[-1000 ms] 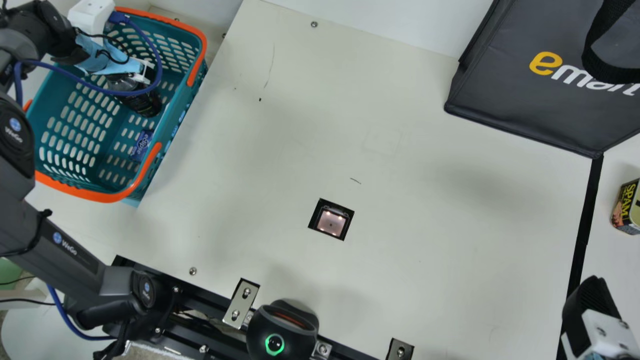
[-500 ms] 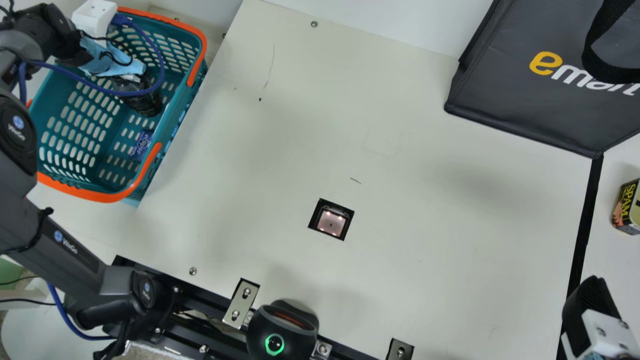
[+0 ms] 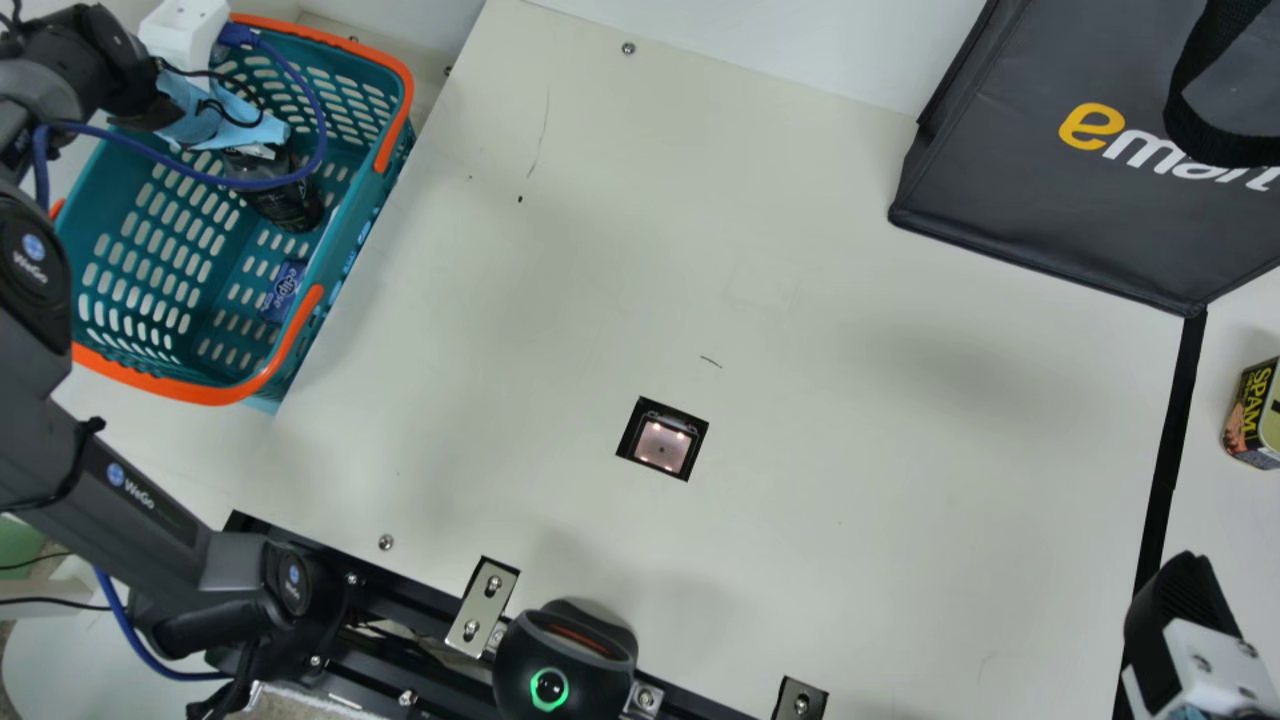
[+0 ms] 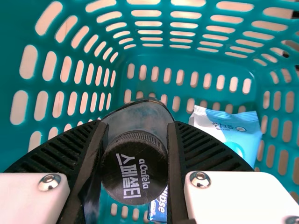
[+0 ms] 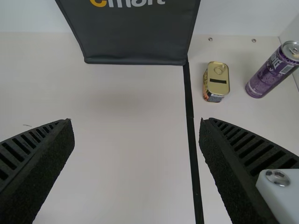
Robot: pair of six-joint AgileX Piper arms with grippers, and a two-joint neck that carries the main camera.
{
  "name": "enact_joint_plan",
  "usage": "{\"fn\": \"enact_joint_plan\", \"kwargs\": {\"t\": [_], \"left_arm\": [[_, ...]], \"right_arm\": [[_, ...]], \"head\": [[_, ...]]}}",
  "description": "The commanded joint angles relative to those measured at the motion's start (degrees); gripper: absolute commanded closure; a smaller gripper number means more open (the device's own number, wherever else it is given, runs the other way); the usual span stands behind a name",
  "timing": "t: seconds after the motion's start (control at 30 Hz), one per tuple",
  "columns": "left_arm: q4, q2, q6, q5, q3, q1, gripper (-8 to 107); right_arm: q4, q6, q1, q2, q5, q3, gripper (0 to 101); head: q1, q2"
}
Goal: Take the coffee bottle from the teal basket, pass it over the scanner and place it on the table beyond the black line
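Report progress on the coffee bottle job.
Looks done: the left gripper is at the coffee bottle. In hand: it appears gripped between the fingers, inside the teal basket. Remaining: lifting it out, passing it over the scanner, and placing it beyond the black line.

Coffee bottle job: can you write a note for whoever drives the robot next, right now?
Left pincer: shut on the coffee bottle, down in the teal basket.
Right pincer: open, holding nothing, over the table near the black line.
Done: the bottle looks gripped.
To do: lift it out, pass it over the scanner, then set it on the table beyond the line.
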Motion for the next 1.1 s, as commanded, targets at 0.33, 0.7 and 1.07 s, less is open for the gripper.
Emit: {"fn": "enact_joint_plan", "kwargs": {"t": [0.33,0.7,1.07], "left_arm": [[-2.8,-4.6,0.2,3.5,-1.4,0.6,107],[-4.0,-11.1,0.0,6.8,-1.6,1.4,107],[-6.3,-18.3,-0.5,10.0,-2.4,1.8,107]], "right_arm": [[0.0,0.0,0.0,0.0,0.0,0.0,6],[0.0,0.0,0.0,0.0,0.0,0.0,6],[0.0,0.0,0.0,0.0,0.0,0.0,6]], "head": [[-1.7,0.1],[-1.7,0.1],[-1.7,0.1]]}}
